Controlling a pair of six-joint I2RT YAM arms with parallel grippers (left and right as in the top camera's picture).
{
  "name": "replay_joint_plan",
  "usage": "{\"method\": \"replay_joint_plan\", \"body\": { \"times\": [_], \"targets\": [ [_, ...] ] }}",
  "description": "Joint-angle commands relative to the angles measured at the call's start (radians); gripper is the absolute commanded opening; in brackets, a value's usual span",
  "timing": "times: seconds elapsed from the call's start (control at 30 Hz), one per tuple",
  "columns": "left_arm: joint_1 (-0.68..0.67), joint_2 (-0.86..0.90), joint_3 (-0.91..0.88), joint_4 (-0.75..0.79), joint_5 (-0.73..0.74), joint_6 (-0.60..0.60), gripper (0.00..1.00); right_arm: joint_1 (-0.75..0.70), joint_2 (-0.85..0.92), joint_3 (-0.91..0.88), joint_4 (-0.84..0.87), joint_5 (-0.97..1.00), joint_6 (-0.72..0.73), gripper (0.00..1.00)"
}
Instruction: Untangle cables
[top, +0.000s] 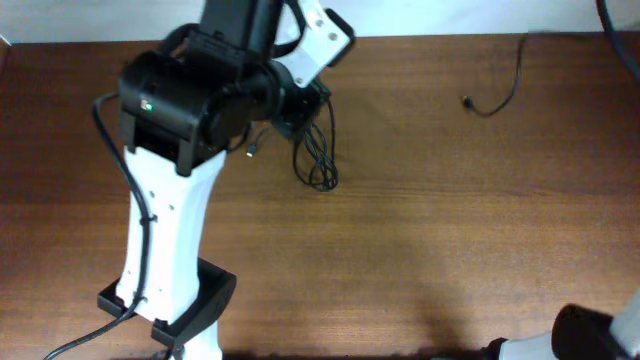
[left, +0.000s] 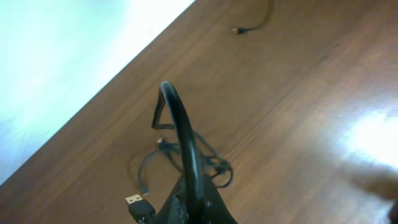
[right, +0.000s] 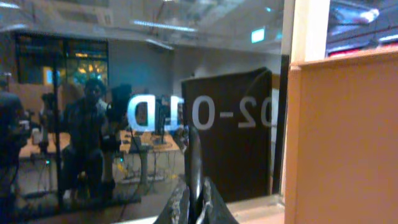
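- One wooden bench (top: 450, 250) carries everything, and most of its surface is bare.
- Your left arm (top: 165, 230) reaches from the near edge up to the far middle part of the bench and covers its own hand in the overhead view.
- Your right arm (top: 600, 335) shows only at the near right corner.
- The cable bundle (top: 318, 160) lies at the tip of the left arm. It is a narrow clump of black loops whose long axis runs from the hand back toward the near edge.
- The lone cable (top: 514, 90) lies by itself at the far right, plug end pointing left, well apart from the bundle.
- Your left hand (left: 189, 198) is pressed together. One strand arches up out of its fingers, so it looks to be pinching a loop of the bundle, with the rest (left: 199, 158) lying on the wood just beyond.
- Your right hand (right: 194, 202) is pressed together on a black cable and faces a glass wall (right: 93, 112), not the bench.
- A USB plug (left: 134, 201) hangs just left of the left fingers.
- The coming move turns on this: the bundle trails away from the left hand, so a pull along that axis would likely only drag it. Drawing sideways, or bringing the right hand across to pin it, looks better.
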Motion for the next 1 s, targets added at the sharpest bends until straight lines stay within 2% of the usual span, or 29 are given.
{"method": "replay_joint_plan", "body": {
  "times": [0.0, 0.13, 0.2, 0.27, 0.37, 0.47, 0.6, 0.73, 0.8, 0.97],
  "targets": [
    [-0.030, -0.004, 0.004, 0.003, -0.029, -0.032, 0.00, -0.009, 0.111, 0.007, 0.120, 0.073, -0.089, 0.04],
    [-0.029, -0.004, 0.004, 0.003, -0.067, 0.006, 0.00, -0.049, 0.271, 0.007, 0.262, 0.101, -0.092, 0.04],
    [-0.029, -0.004, 0.004, 0.003, -0.095, 0.009, 0.00, -0.090, 0.361, 0.007, 0.312, 0.059, 0.034, 0.04],
    [-0.029, -0.004, 0.004, 0.003, -0.107, 0.009, 0.00, -0.143, 0.452, 0.007, 0.349, -0.089, 0.158, 0.04],
    [-0.029, -0.004, 0.004, 0.003, -0.107, 0.009, 0.00, -0.185, 0.545, 0.007, 0.337, -0.122, 0.235, 0.04],
    [-0.029, -0.004, 0.004, 0.003, -0.107, 0.009, 0.00, -0.207, 0.613, 0.007, 0.210, -0.124, 0.211, 0.04],
    [-0.030, -0.004, 0.004, 0.003, -0.106, 0.001, 0.00, -0.195, 0.698, 0.006, -0.021, -0.148, 0.102, 0.04],
    [-0.030, -0.004, 0.004, 0.003, -0.106, 0.001, 0.00, -0.180, 0.784, 0.005, -0.200, -0.155, 0.103, 0.04],
    [-0.030, -0.004, 0.004, 0.003, -0.106, 0.001, 0.00, -0.166, 0.826, 0.005, -0.270, -0.156, 0.103, 0.04],
    [-0.030, -0.004, 0.003, 0.003, -0.105, 0.001, 0.00, -0.134, 0.890, 0.004, -0.315, -0.151, 0.102, 0.04]
  ]
}}
